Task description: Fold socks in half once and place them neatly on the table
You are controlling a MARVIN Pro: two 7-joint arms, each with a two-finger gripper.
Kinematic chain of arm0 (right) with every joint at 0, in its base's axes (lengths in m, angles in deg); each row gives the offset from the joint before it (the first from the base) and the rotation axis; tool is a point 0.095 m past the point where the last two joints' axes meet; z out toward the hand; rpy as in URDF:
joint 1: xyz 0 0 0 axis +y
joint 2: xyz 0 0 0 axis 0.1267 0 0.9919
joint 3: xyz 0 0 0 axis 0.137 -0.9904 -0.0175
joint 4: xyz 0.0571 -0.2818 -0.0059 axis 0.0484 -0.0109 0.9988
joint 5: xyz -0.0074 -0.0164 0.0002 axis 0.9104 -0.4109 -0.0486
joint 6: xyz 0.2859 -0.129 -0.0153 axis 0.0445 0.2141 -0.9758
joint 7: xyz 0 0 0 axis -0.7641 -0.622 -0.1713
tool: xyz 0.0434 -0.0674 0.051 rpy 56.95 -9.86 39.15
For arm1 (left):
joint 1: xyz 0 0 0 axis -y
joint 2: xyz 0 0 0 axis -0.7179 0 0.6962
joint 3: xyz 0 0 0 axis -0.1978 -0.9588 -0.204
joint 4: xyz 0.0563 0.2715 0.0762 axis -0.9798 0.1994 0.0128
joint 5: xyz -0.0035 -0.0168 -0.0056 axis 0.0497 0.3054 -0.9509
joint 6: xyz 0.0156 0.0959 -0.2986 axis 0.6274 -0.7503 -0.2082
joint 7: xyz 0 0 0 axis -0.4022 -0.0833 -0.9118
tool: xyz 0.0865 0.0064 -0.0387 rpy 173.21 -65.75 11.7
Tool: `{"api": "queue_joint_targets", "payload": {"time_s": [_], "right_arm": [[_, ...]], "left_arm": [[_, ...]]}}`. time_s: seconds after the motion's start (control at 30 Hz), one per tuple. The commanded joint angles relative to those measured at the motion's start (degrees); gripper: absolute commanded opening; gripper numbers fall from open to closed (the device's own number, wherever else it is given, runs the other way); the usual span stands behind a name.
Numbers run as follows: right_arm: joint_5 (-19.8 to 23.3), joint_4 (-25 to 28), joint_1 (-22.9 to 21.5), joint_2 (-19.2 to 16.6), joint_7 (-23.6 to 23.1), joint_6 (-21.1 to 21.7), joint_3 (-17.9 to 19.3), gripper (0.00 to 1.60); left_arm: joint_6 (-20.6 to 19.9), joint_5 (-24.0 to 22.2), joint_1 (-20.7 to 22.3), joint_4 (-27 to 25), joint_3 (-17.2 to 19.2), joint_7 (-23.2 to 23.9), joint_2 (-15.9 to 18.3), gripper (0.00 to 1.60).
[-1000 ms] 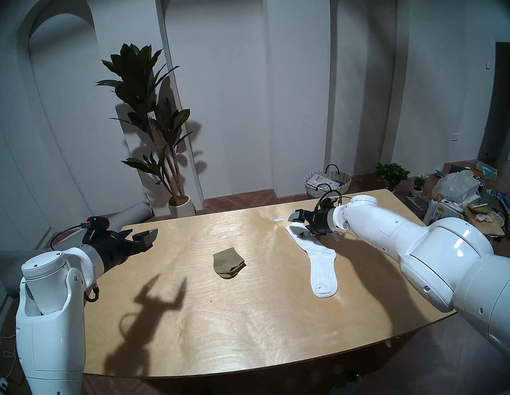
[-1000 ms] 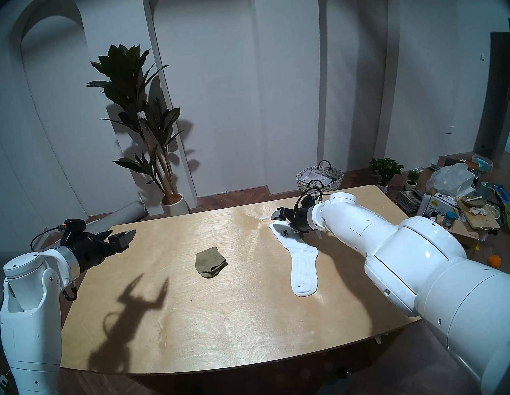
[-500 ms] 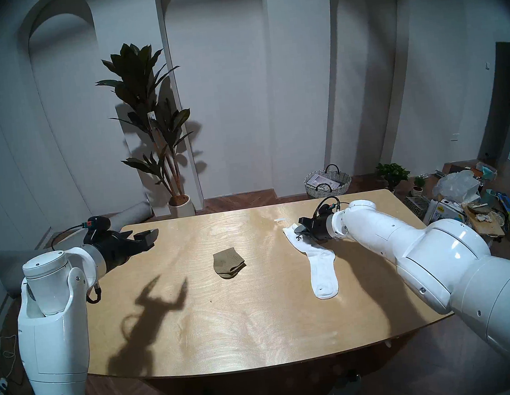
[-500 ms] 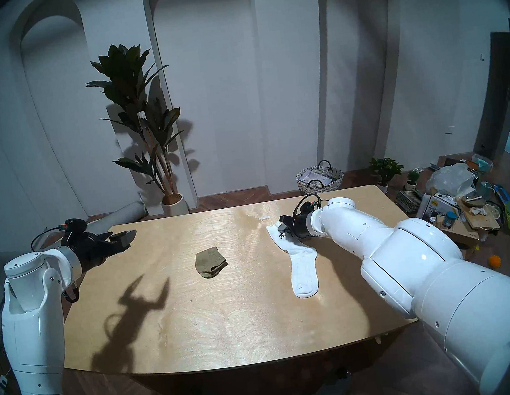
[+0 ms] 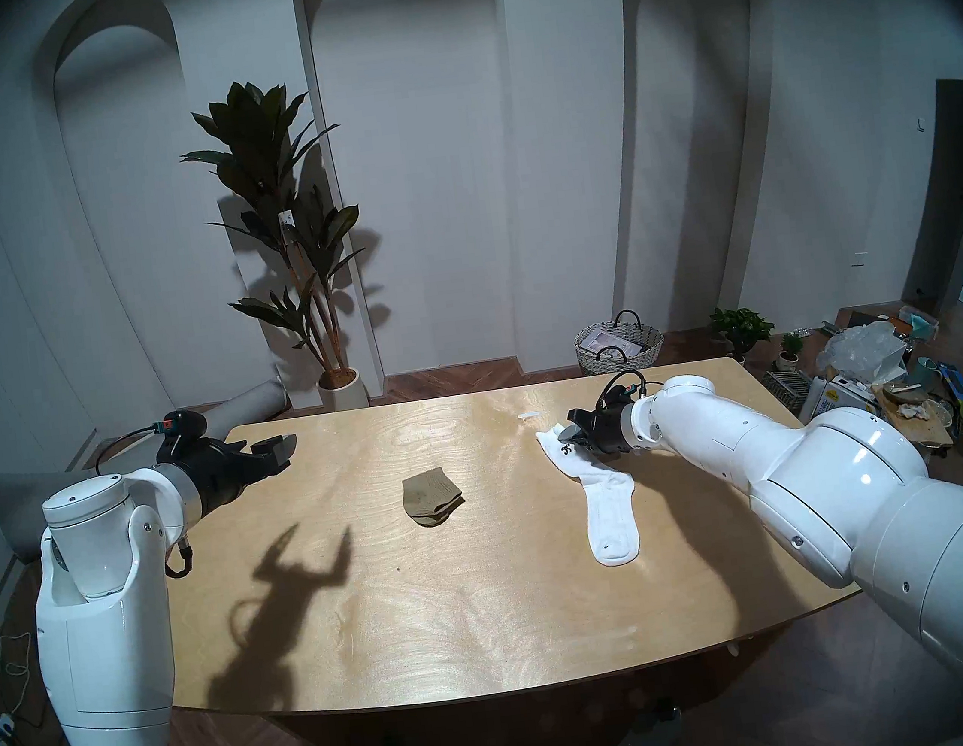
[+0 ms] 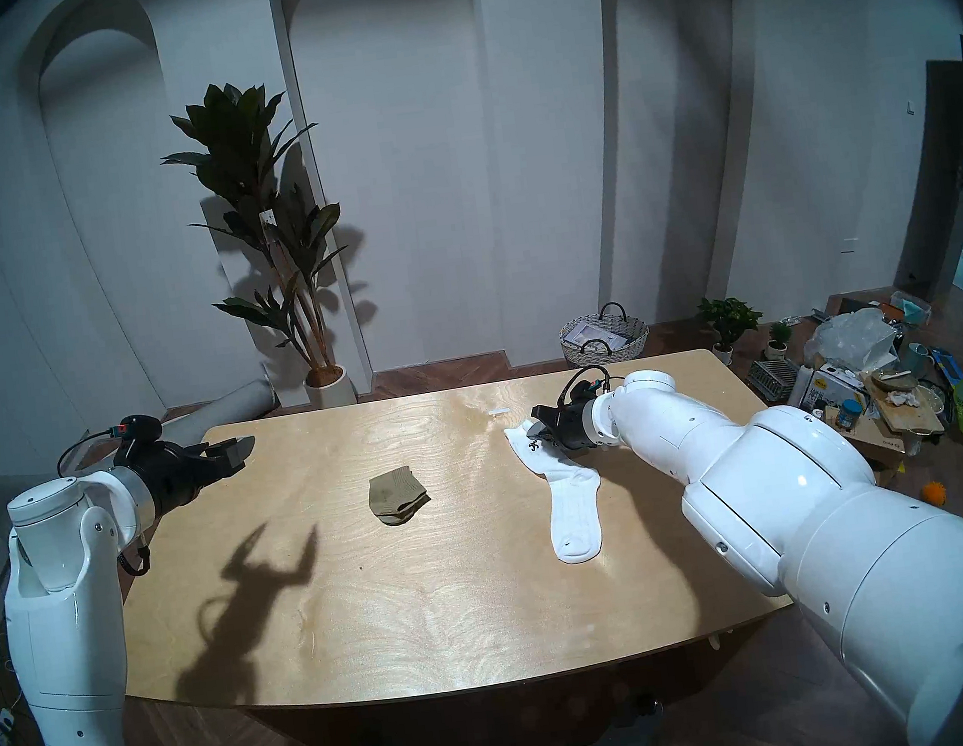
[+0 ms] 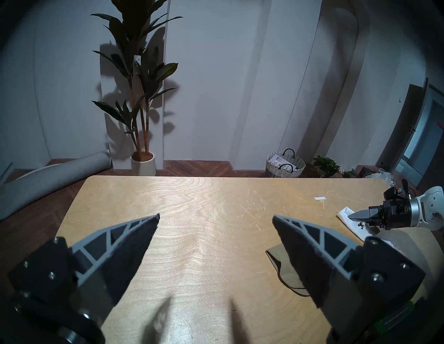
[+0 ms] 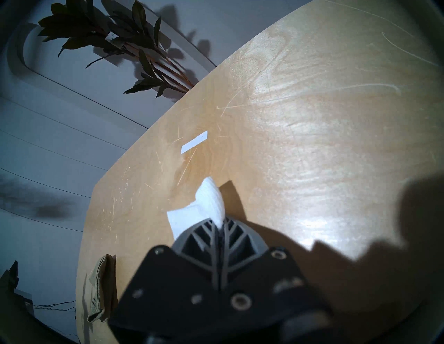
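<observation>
I am pinching the cuff end of the white sock (image 5: pixel 597 488) with my right hand (image 5: pixel 565 433), its two fingers pressed flat together on a fold of the knit; in the right wrist view the cloth is bunching up out of the closed tips. The sock is lying stretched along the right half of the tabletop (image 5: pixel 493 601), cuff at about 1 o'clock from the tabletop's middle and toe trailing back toward 4 o'clock, with its small black emblem just beside my fingers. The olive sock (image 5: pixel 430 496) is sitting near the centre, at about 9 o'clock from the white one and well apart from it, looking already doubled over. My left hand (image 5: pixel 281 446) is hovering wide open over the far left corner, at roughly 10 o'clock, holding nothing.

I am judging the white sock to be light, limp and a little stretchy: it is going to drape and drag rather than keep any shape, and the ribbed cotton is going to cling to the wood more than slide. The cuff, being the thicker, firmer band, is the sensible place to be holding. A thin pinch may be catching only the top layer, so the tube could be opening as I lift.
</observation>
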Motion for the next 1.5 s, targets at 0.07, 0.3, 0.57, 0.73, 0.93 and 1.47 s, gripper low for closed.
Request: {"api": "queue_joint_targets", "payload": {"time_s": [0.07,0.3,0.57,0.73,0.93,1.47], "right_arm": [[0.98,0.69,-3.09,-2.92,-3.19,2.15,1.24,0.00],[1.55,1.18,-4.25,-3.87,-5.01,3.37,2.29,0.00],[1.81,1.25,-4.65,-4.20,-6.21,3.79,3.04,0.00],[1.91,1.36,-4.99,-4.17,-6.78,4.06,3.39,0.00],[1.98,1.53,-5.76,-4.39,-7.36,4.28,3.82,0.00],[0.72,2.15,-5.83,-5.04,-9.52,5.03,3.09,0.00]], "left_arm": [[-0.48,0.04,0.41,-2.13,0.37,-1.43,-1.10,1.60],[-1.25,-0.22,0.45,-2.75,0.41,-2.76,-2.30,1.60],[-1.67,-0.47,0.03,-3.24,0.77,-4.40,-3.70,1.60],[-1.66,-0.60,-0.30,-3.58,1.23,-5.33,-4.37,1.60],[-1.62,-0.81,-0.70,-4.03,1.91,-6.42,-5.28,1.60],[-1.40,-1.54,-1.30,-4.70,2.84,-8.77,-7.31,1.60]]}}
